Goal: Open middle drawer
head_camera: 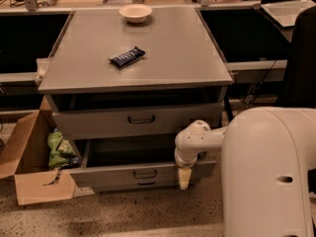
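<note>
The grey cabinet has three stacked drawers. The middle drawer (113,175) has a flat grey front and a small dark loop handle (144,173). It stands pulled out well past the cabinet front, and its inside shows as a dark gap. My gripper (183,177) hangs from the white arm and points down at the right part of this drawer's front, right of the handle. The taller top drawer (98,122) is out a little. The narrow bottom drawer (146,183) sits just below the middle one.
A dark snack bar (127,57) and a white bowl (135,13) lie on the cabinet top (173,58). An open cardboard box (29,181) with a green bag (60,149) stands on the floor at the left. My white body (266,177) fills the lower right.
</note>
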Motion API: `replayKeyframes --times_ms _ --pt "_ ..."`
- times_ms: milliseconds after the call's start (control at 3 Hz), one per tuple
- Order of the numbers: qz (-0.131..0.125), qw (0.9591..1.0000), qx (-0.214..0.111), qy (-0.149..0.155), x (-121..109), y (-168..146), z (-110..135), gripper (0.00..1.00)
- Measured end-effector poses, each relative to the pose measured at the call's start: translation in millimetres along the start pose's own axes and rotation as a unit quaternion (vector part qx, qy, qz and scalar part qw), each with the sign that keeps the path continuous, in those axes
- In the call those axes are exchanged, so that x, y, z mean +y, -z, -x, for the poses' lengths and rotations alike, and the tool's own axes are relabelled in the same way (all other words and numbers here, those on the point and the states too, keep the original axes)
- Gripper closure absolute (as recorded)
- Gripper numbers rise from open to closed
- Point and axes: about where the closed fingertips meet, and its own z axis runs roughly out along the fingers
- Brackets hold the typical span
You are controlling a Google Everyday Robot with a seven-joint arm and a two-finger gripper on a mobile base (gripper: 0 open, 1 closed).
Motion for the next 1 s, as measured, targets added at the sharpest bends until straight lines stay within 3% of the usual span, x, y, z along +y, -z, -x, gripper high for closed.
replayKeyframes --times_ms 333,667,1000 --pt "0.0 1.0 0.0 0.0 0 0 0 0.0" --pt "0.035 0.9993 -0.01 0.008 34 -4 0 0.07" --pt "0.059 0.9981 -0.001 0.016 70 -8 2 0.31"
